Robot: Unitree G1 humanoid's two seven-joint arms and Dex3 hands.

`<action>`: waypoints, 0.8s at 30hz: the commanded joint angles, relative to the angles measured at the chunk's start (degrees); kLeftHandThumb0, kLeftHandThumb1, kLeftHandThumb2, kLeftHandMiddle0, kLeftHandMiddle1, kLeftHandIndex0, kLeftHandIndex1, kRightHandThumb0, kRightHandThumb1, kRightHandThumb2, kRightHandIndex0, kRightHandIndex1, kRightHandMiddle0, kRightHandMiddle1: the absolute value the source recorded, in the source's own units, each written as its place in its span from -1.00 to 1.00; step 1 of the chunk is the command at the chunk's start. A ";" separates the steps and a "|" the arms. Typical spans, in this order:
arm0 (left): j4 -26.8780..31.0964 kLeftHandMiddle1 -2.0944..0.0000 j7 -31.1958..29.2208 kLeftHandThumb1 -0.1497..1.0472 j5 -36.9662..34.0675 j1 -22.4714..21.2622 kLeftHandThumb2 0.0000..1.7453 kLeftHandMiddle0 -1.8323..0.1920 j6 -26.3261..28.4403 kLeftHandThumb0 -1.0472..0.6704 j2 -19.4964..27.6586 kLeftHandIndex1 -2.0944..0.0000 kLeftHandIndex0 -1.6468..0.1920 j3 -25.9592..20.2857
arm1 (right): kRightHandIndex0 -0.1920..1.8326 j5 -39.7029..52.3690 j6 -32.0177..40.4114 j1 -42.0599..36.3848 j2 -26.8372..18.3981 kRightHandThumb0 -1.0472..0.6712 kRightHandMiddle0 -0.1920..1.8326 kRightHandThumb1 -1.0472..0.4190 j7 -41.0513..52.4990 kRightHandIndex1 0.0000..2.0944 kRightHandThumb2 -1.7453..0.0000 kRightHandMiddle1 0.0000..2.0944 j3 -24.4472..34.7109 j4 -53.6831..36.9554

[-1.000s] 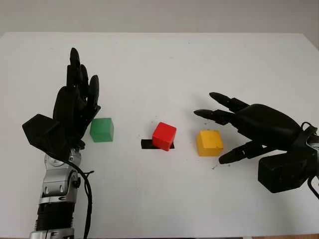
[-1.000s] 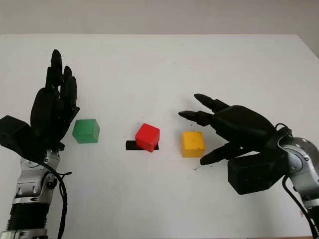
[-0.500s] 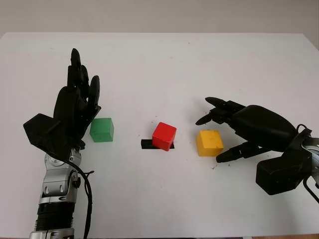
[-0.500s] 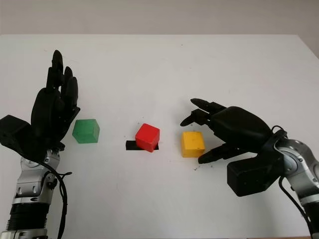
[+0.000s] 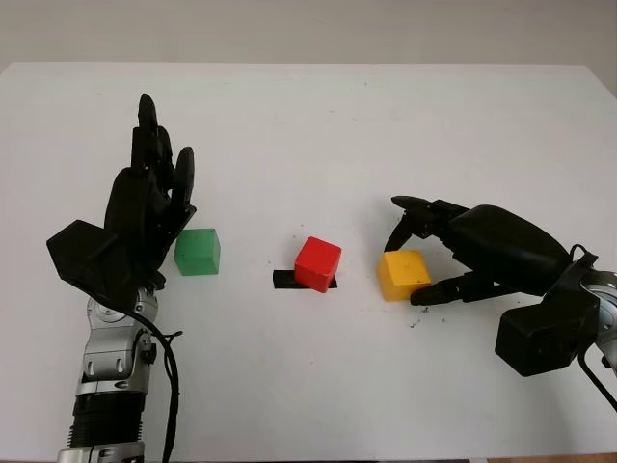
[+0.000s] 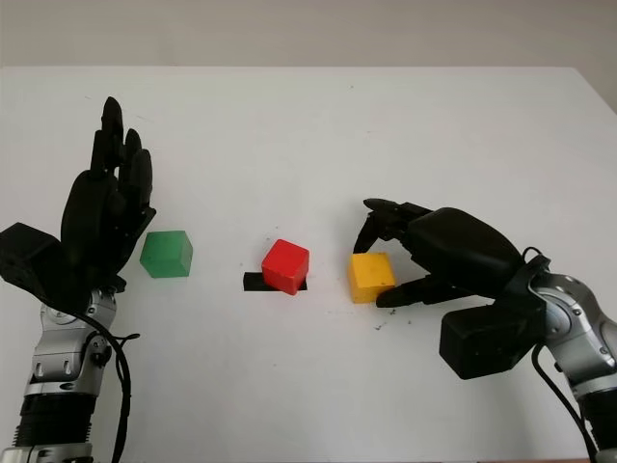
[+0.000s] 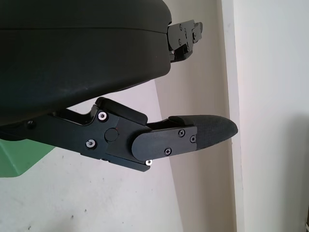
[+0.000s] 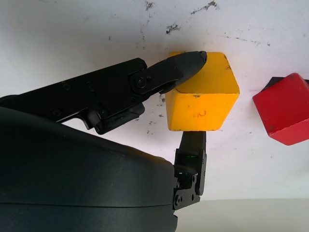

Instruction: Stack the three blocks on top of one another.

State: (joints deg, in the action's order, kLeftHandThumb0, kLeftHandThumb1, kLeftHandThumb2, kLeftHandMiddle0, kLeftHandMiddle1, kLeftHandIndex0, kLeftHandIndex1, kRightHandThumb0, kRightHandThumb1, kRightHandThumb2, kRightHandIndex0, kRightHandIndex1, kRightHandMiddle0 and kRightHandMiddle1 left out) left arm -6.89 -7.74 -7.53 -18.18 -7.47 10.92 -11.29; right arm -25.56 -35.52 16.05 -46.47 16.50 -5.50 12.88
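Fingers (image 8: 186,63) of the right hand (image 5: 482,253) pinch the yellow block (image 5: 403,275) from opposite sides, one across its top edge and one pressed against a lower face, the block sitting slightly turned on the white table (image 5: 308,116). Just to its left the red block (image 5: 317,263) lies tilted, partly covering a short black strip (image 5: 285,280), and further left, well apart, the green block (image 5: 197,251) sits beside the left hand (image 5: 145,217), which is raised upright over the table and open, holding nothing. The tabletop is plain white with small dark scuffs and specks around the yellow block, and a pale grey wall (image 5: 308,29) runs behind its far edge. A faint "2" is marked on one yellow face in the right wrist view. Half a second ago the right fingers stood clear of the yellow block — now they have closed on it, and the block has turned a little; the left hand, red and green blocks are unchanged.
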 commanded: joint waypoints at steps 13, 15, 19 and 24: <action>0.72 1.00 0.61 1.00 0.48 0.44 -0.39 1.00 -0.05 -0.61 -0.05 1.00 1.00 0.31 | -0.55 0.87 -3.76 2.94 1.37 -0.30 -0.75 -0.98 -2.81 -0.94 0.94 0.44 0.39 3.96; 0.49 1.00 0.55 1.00 0.37 0.34 -0.40 1.00 -0.35 -0.61 -0.12 1.00 1.00 0.25 | -0.56 2.70 -3.00 4.16 1.65 -0.31 -0.76 -0.99 -1.22 -0.94 0.93 0.46 0.28 4.63; 0.26 1.00 0.55 1.00 0.36 0.19 -0.42 1.00 -0.40 -0.62 -0.12 1.00 1.00 0.27 | -0.57 15.06 4.51 6.04 3.98 -0.31 -0.80 -1.00 7.81 -0.95 0.91 0.51 1.24 4.29; 0.34 1.00 0.52 1.00 0.09 0.32 -0.42 1.00 -0.44 -0.61 -0.24 1.00 1.00 0.23 | -0.55 27.26 14.82 9.26 5.32 -0.30 -0.79 -1.00 17.52 -0.94 0.89 0.45 3.17 1.43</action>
State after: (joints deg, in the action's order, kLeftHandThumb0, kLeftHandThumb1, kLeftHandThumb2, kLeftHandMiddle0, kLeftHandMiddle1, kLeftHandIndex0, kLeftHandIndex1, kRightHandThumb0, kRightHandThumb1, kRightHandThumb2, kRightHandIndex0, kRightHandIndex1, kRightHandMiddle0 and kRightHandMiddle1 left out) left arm -6.91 -7.13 -7.16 -18.18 -7.49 10.73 -11.10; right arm -0.10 -22.16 23.52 -41.70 33.01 -3.69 16.26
